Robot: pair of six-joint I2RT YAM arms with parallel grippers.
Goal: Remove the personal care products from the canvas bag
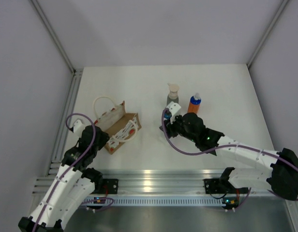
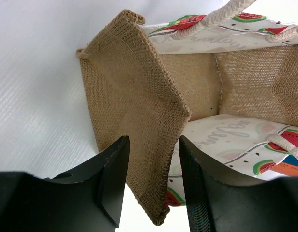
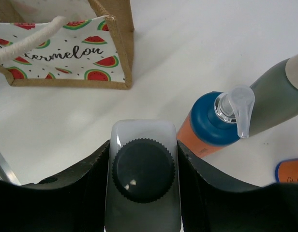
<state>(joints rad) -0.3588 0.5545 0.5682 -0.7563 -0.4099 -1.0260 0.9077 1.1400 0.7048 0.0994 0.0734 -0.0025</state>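
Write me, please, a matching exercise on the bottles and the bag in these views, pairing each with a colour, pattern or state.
Things:
1. white bottle
2. grey bottle
3. orange bottle
4. canvas bag

Descriptions:
a. blue cap
b. watermelon print on its side
c. clamped in the right gripper
d. beige pump top

Pairs: 1-c; 2-d; 3-a; 4-b

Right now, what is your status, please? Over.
Left end effector open at canvas bag wall. Right end effector shut on white bottle, outside bag. Orange bottle, grey bottle close beside it.
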